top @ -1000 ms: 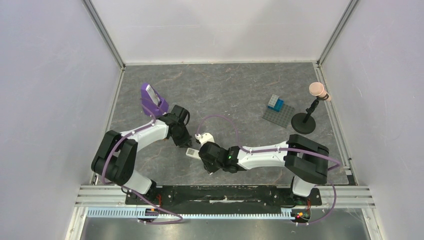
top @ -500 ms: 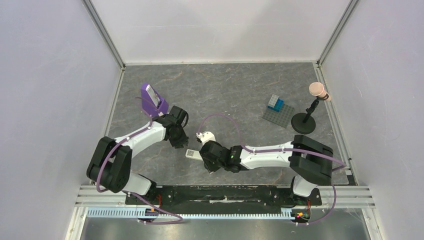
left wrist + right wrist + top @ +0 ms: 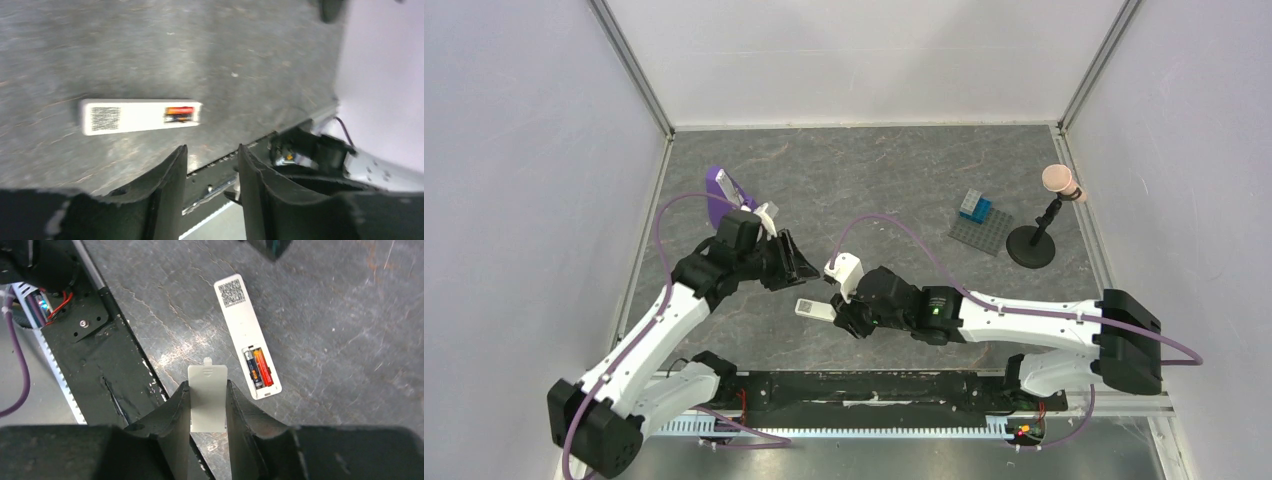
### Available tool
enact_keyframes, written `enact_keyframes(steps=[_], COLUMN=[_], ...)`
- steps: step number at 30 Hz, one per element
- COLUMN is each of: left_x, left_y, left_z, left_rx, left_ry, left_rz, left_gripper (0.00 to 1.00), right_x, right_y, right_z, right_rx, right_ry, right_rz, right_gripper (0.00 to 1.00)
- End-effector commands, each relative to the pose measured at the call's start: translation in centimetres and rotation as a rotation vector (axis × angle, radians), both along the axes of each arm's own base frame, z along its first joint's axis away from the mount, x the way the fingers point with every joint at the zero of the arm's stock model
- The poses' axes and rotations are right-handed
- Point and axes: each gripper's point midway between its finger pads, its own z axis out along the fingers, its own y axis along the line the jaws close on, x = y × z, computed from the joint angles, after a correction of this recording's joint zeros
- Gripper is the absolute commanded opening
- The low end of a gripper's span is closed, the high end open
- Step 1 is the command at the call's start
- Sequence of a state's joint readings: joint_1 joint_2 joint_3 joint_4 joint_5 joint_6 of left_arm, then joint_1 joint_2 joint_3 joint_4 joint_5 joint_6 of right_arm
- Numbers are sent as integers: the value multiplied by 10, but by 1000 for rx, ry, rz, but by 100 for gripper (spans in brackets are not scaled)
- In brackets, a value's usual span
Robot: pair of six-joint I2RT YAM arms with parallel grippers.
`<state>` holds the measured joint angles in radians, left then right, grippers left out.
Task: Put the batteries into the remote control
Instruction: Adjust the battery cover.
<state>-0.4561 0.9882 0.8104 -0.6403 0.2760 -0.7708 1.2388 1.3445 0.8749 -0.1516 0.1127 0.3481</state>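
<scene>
Two batteries (image 3: 262, 369) seated in face-down remote control (image 3: 242, 322), right hand (image 3: 206, 388) gripping white cover (image 3: 207, 402), left hand (image 3: 211, 151) parted, empty

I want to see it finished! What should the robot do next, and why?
Probably pass the cover from the right hand to the left, then lower it onto the remote's back: both batteries already sit inside, uncovered.
</scene>
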Motion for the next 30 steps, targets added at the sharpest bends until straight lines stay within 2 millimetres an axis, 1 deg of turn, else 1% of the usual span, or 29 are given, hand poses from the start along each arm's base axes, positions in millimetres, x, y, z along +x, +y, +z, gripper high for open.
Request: enact_keyframes(steps=[1,4,8,11,14,18,21,23,27,28,30], left_x=[-39,-53,-64,-73,-75,-83,-85,-84,-85,-85,-86], left_y=[-29,-37,-43,-54,-61,-75,-78,-78,-78,-78,-77], left_z=[36,43,46,52,46,33,24,22,23,24,22], left_rx=[-208,-287,-321,-353,-328,-306,-281,-265,-261,-264,-258], left_ry=[-133,-176,-192,-211,-202,-161,-136,-132,-130,-129,-117], left_rz=[-300,-374,-441,-506,-525,-567,-577,-573,-574,-571,-569], left_gripper=[53,58,63,63,63,56,51,48,33,31,31], right_x=[-6,-7,-8,-8,-13,-15,-15,-16,-17,-17,-18], right_y=[0,-2,-3,-3,1,4,5,5,2,2,1], right_z=[29,40,56,59,59,61,64,65,62,62,61], right_rx=[30,40,62,60,67,77,85,92,89,88,89], right_ry=[-124,-164,-196,-206,-189,-180,-180,-177,-171,-169,-167], right_rz=[165,196,222,231,261,269,268,267,270,269,268], right_gripper=[15,16,17,17,17,17,18,18,18,18,18])
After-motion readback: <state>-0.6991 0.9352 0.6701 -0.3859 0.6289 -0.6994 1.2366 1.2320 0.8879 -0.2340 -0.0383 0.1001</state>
